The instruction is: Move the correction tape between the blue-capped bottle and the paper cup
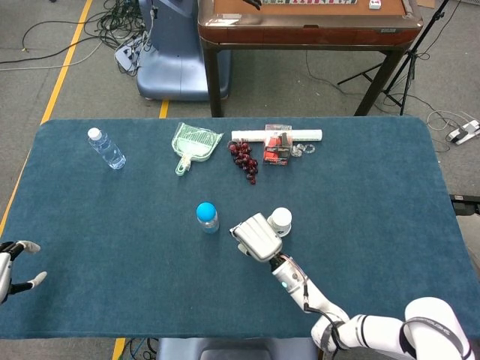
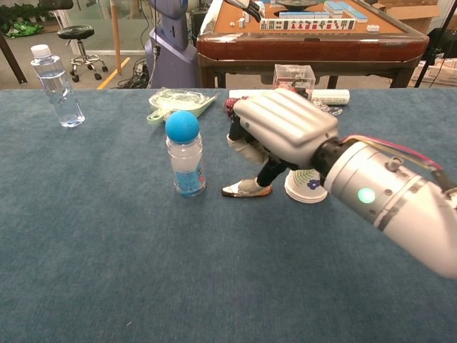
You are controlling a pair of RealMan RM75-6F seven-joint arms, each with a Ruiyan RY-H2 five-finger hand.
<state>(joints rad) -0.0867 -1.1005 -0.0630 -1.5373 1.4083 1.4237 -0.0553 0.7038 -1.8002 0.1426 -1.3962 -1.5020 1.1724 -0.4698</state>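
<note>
Correction tape between bottle and cup

Head view: right hand (image 1: 256, 237) hovers beside the paper cup (image 1: 280, 219), hiding the tape.

Chest view: correction tape (image 2: 246, 189) lies on the tabletop (image 2: 107, 250) between blue-capped bottle (image 2: 185, 153) and cup; fingers (image 2: 270, 172) released, just above it.

No lettering can be read anywhere (the labels are too small).
</note>
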